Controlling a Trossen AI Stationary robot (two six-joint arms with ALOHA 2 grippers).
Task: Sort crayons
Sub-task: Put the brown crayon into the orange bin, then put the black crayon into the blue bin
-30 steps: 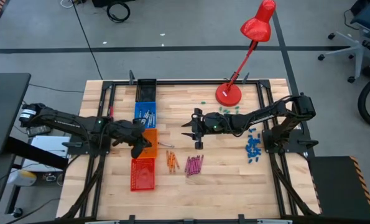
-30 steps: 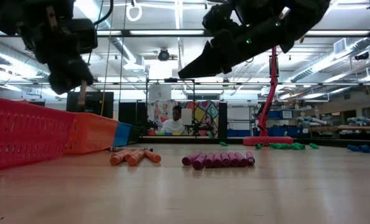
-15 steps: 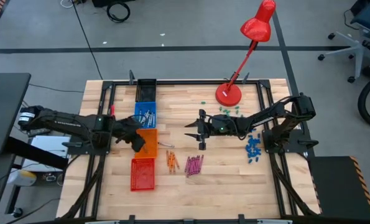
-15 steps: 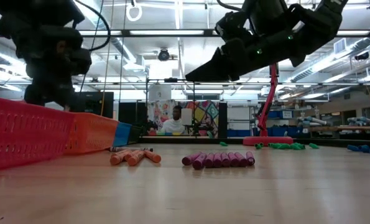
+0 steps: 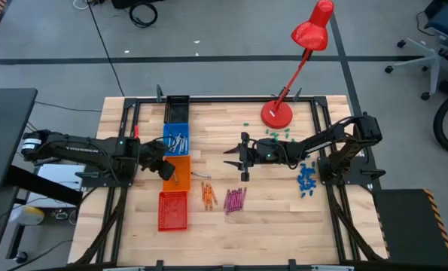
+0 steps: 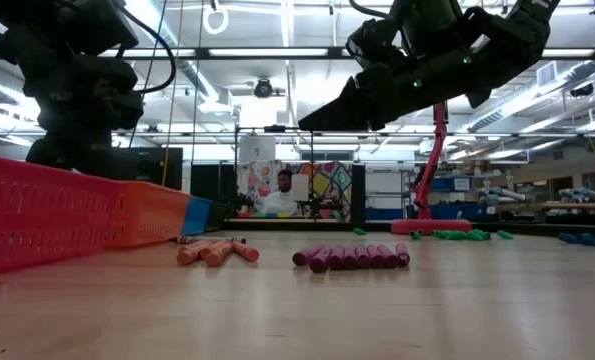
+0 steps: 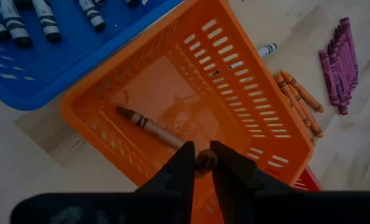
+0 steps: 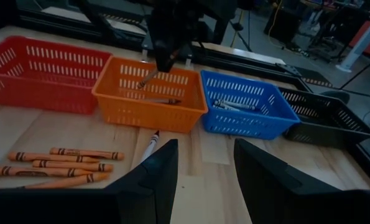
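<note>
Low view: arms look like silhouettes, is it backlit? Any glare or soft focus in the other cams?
Low view: yes, ceiling strip lights behind leave both arms near-black; the magenta crayons read clearly. Left wrist view: the orange basket is sharp, the left tool soft. Right wrist view: the right tool is blurred and dark. High view: even light, no glare.

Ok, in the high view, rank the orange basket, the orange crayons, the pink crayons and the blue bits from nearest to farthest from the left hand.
1. orange basket: right under the left hand.
2. orange crayons: loose on the table, just past the baskets.
3. pink crayons: the next group along.
4. blue bits: far side, by the right arm's base.
</note>
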